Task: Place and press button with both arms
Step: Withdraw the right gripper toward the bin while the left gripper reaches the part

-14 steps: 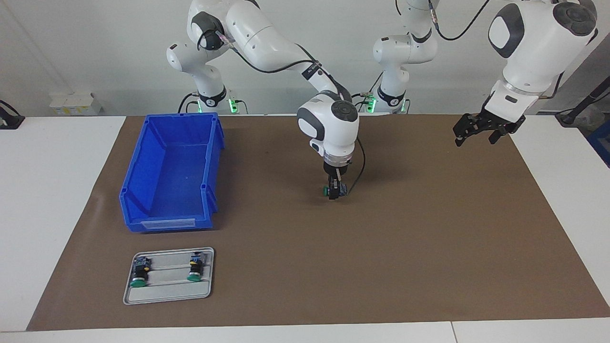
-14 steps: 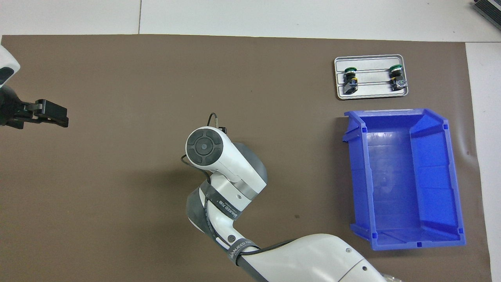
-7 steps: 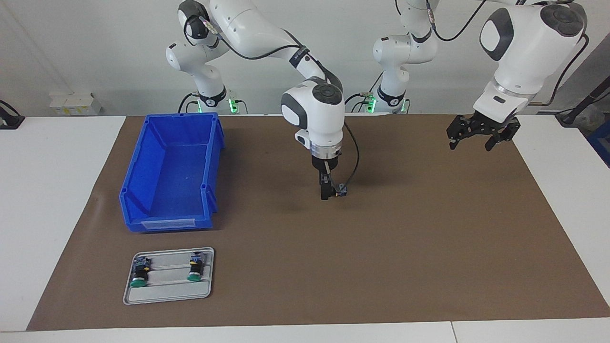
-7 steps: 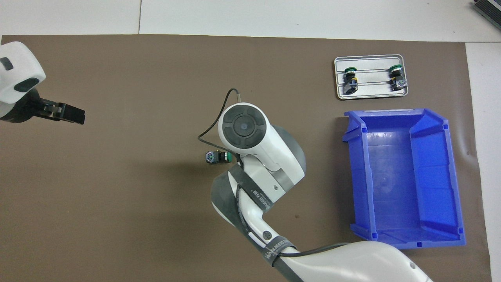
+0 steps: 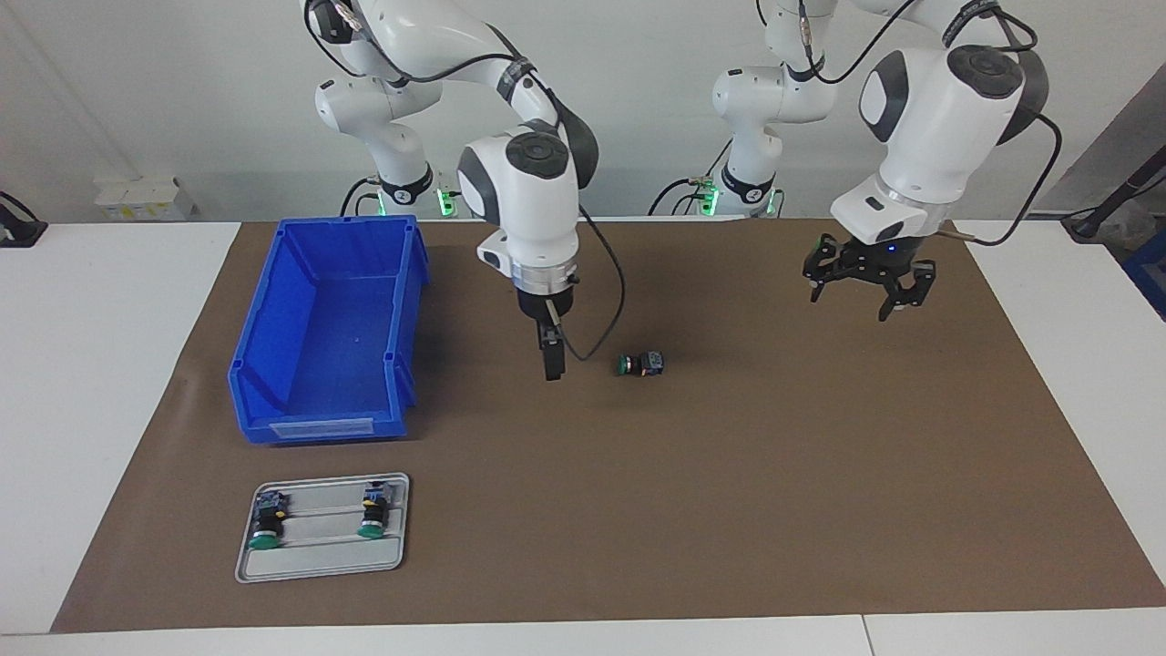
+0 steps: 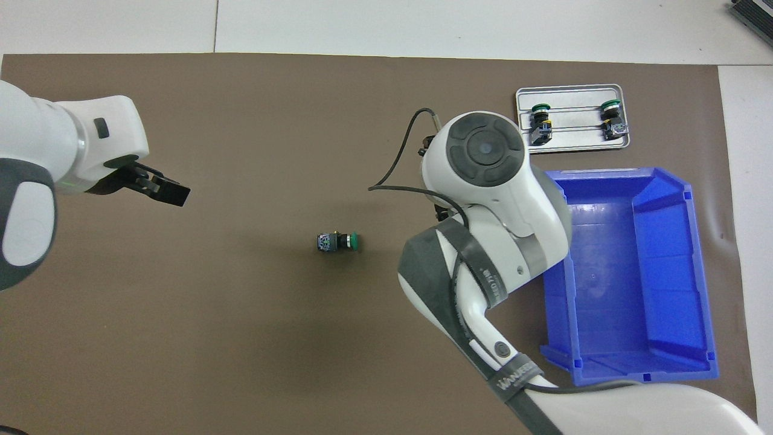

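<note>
Facing view: button (image 5: 639, 364) lies on its side on mat (image 5: 774, 474), mid-tabletop, apart from both arms. Long axis runs along tabletop, green cap toward right arm's end. Right gripper (image 5: 552, 363) just beside cap end, raised, jaws released, empty. Left gripper (image 5: 865, 290) well apart, jaws spread, empty.

Overhead view: button (image 6: 337, 241) alone between grippers; right arm nearer.
</note>
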Action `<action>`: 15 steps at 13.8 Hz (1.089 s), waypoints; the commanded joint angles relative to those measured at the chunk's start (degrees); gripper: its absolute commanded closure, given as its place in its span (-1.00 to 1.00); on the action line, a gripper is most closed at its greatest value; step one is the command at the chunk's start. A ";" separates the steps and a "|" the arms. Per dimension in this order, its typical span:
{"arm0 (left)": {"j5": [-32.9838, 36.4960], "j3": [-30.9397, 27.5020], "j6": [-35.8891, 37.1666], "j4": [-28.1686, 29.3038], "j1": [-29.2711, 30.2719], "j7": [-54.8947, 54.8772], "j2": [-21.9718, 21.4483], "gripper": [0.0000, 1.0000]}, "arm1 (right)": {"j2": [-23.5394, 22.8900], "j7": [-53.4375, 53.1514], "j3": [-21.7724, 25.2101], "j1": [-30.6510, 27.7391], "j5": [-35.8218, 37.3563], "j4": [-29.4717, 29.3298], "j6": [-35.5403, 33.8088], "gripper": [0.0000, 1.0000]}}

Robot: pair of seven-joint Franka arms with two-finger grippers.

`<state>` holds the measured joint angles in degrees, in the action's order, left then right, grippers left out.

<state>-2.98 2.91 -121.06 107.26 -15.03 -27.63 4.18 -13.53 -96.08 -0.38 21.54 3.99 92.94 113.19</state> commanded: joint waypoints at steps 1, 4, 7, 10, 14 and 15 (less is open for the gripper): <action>-0.71 -1.07 -7.25 3.48 -4.91 -5.06 1.96 -1.00 | 5.43 12.70 -0.76 -4.48 -2.40 4.70 0.01 -0.97; -0.71 -1.07 -7.79 3.39 -9.13 -10.07 4.25 -1.00 | 8.69 30.20 -0.76 -9.57 -2.76 6.38 -4.01 -0.97; -0.27 -1.24 -9.01 3.13 -13.35 -10.07 8.03 -1.00 | 10.27 43.65 -0.68 -13.53 -2.76 6.20 -6.05 -0.97; 3.49 -1.24 -8.59 2.60 -15.20 -10.07 10.49 -1.00 | 11.42 58.41 -0.68 -16.44 -2.76 5.94 -6.58 -0.98; 4.82 -1.24 -9.20 2.51 -16.97 -10.16 12.69 -1.00 | 11.51 74.50 -0.41 -18.90 -2.76 3.58 -9.55 -0.98; 5.96 -1.15 -9.20 2.51 -17.14 -10.25 12.96 -1.00 | 11.42 78.98 -0.41 -19.60 -2.76 2.78 -11.22 -0.98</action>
<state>1.04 2.76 -129.11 109.98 -30.99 -37.14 16.35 -2.80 -25.14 -0.27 3.85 2.48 96.96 105.16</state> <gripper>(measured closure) 0.000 0.009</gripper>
